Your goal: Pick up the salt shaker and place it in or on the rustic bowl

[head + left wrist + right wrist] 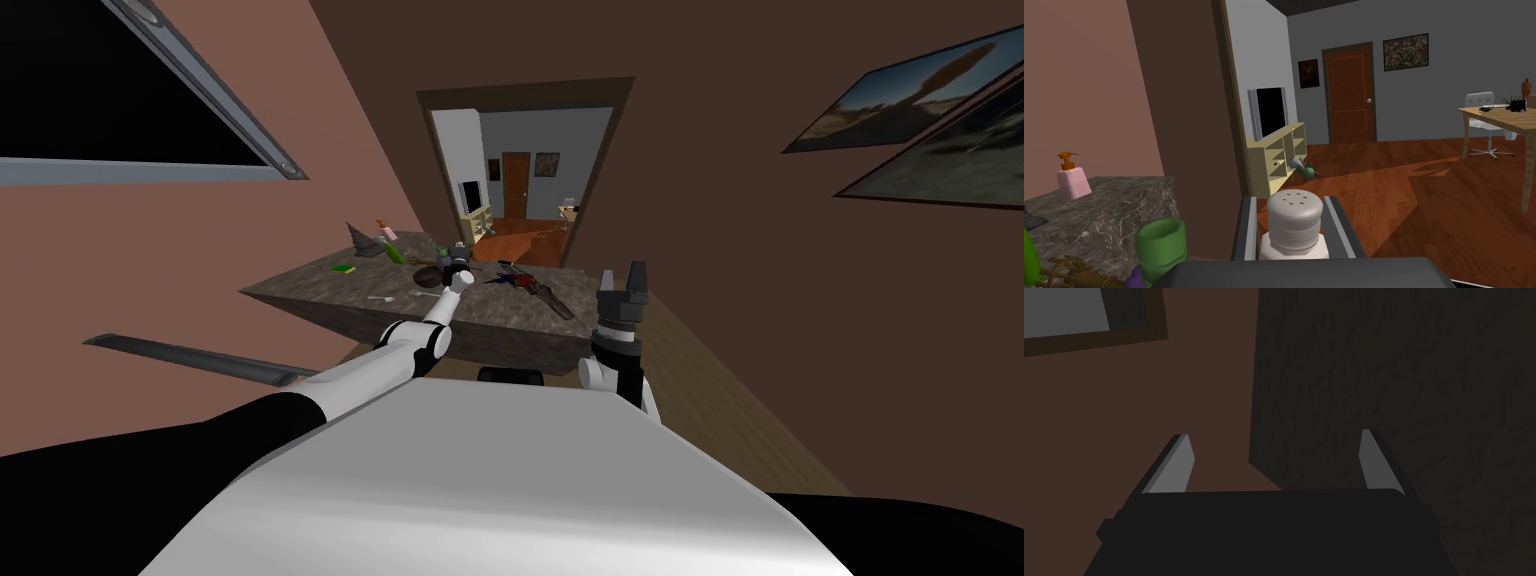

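The salt shaker (pixel 1294 220), with a white body and a grey domed cap with holes, sits upright between my left gripper's (pixel 1291 200) fingers (pixel 1247 225), which press its sides. In the head view my left arm reaches over the dark stone table (pixel 320 290), and the left gripper (pixel 458 268) hangs just right of a dark brown bowl (pixel 426 275). I cannot tell whether the shaker touches the tabletop. My right gripper (pixel 622 278) is raised beside the table's right end, fingers open and nothing between them (pixel 1276 438).
Near the shaker stand a green cup (pixel 1161 245) and a brown ornate object (pixel 1064 270). A pink soap dispenser (pixel 1072 180) is at the table's far side. Dark and coloured clutter (pixel 530 285) lies on the table's right part. A doorway (pixel 525 180) opens behind.
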You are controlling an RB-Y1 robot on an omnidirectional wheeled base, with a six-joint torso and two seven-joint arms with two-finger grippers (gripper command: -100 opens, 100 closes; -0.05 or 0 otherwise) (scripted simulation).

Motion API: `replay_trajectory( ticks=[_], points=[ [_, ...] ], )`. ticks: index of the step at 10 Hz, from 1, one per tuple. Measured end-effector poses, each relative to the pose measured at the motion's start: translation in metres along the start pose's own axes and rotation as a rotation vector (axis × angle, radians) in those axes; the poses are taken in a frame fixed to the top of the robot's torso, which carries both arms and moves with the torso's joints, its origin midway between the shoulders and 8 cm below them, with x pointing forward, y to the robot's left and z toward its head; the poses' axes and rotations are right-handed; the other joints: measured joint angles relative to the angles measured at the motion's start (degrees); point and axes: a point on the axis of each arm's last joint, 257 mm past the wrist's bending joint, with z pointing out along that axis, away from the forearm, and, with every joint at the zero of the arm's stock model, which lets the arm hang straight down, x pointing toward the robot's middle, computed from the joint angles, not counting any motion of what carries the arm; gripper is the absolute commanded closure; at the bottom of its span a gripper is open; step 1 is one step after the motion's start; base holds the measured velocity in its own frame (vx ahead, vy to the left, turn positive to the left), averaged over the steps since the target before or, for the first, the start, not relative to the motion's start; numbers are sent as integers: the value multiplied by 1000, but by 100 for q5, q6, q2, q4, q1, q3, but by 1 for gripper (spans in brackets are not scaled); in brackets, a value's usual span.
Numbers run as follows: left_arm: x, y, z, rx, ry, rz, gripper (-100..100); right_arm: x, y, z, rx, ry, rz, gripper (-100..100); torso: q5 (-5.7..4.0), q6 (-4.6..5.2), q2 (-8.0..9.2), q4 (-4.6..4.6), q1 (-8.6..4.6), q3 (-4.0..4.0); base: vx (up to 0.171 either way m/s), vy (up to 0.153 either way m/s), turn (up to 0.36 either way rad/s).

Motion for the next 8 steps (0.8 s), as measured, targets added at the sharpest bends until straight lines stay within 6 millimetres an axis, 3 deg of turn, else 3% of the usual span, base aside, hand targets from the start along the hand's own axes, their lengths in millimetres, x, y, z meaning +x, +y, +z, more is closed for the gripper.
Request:
replay_trajectory(
  ticks=[5, 8],
  points=[
    [66, 27, 29, -33, 71, -62, 100, 0, 0, 0, 0, 0, 0, 0, 9, -11, 3, 4, 27, 4, -11, 184, 130],
    [83, 31, 38, -44, 77, -73, 100, 0, 0, 0, 0, 0, 0, 0, 3, -3, 9, -3, -7, 3, -20, 116, 58]
  ],
)
